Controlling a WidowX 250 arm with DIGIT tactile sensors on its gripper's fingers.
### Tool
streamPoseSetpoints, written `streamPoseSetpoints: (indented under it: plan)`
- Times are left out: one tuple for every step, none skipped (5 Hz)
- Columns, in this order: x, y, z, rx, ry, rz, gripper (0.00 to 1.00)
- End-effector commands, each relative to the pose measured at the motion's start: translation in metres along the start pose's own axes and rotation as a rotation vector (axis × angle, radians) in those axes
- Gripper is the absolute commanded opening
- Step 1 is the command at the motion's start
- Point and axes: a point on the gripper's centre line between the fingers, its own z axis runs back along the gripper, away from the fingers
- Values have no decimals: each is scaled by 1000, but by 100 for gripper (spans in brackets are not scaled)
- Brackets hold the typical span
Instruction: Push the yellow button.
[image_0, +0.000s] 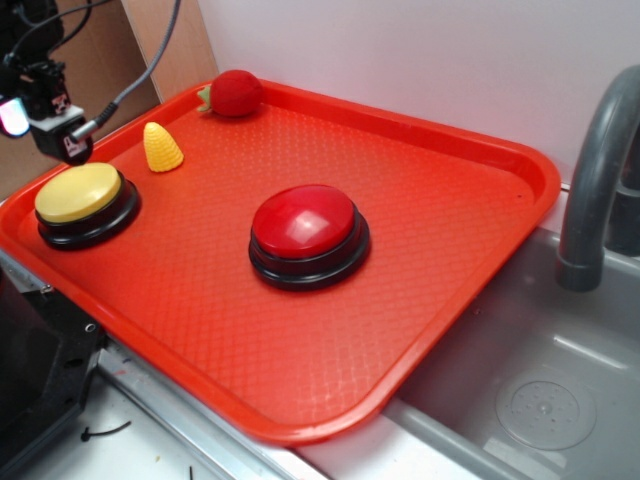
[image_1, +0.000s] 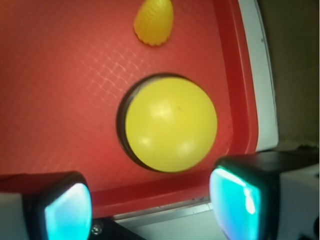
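The yellow button (image_0: 78, 192), a glossy yellow dome on a black round base, sits at the left end of the red tray (image_0: 420, 190). In the wrist view the yellow button (image_1: 170, 123) lies just ahead of my fingers. My gripper (image_0: 62, 140) hovers above the button's far left side, near the tray's left rim. In the wrist view my gripper (image_1: 152, 205) is open and empty, with its two teal-lit fingertips (image_1: 67, 212) wide apart over the tray rim.
A red button (image_0: 304, 225) on a black base sits mid-tray. A small yellow toy corn cone (image_0: 162, 147) lies just behind the yellow button, also in the wrist view (image_1: 154, 21). A red toy strawberry (image_0: 234, 93) is at the back. A sink (image_0: 530, 400) and grey faucet (image_0: 595, 170) are on the right.
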Motion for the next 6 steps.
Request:
streamPoseSetpoints:
  plan:
    - [18,-8,27,28,-70,-47,100]
    - [19,-11,29,26,-72,-50,100]
    - [20,-15,33,7,-91,-75,100]
    - [21,-21,35,-1,-89,-91,100]
    - [23,-27,37,-6,-82,-113,100]
    - [23,-31,39,-18,-85,-119,100]
